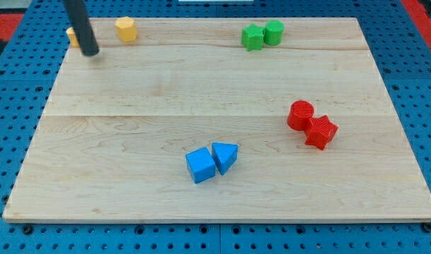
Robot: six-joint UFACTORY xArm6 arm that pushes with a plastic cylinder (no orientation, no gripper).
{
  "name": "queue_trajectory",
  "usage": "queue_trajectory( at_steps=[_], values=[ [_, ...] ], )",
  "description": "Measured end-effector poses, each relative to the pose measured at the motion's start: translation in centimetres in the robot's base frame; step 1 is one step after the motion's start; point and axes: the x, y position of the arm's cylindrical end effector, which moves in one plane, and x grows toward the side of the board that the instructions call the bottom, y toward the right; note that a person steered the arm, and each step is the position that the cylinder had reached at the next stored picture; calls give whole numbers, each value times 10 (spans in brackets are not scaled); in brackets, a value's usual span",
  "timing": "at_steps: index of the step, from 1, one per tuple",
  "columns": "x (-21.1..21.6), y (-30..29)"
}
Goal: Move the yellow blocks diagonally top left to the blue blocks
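Observation:
Two yellow blocks sit at the view's top left of the wooden board (130, 99): a yellow hexagonal block (125, 29) and a second yellow block (73, 36) partly hidden behind my rod. My tip (91, 52) rests just to the lower right of that hidden yellow block and to the left of the hexagonal one. A blue cube (200, 165) and a blue triangular block (225, 156) touch each other near the bottom centre, far from the tip.
A green star-like block (253, 37) and a green cylinder (274, 32) sit together at the top right of centre. A red cylinder (300, 115) and a red star block (321, 132) sit together at the right. Blue pegboard surrounds the board.

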Motion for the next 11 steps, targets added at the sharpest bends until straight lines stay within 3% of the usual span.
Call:
queue_trajectory(
  at_steps=[1,3,4,5,6,7,8,9,10,11],
  values=[
    [-27,-63],
    [-88,-26],
    [-91,10],
    [-119,-22],
    [-120,29],
    [-74,91],
    [-85,126],
    [-125,120],
    [-106,199],
    [-76,177]
  ],
)
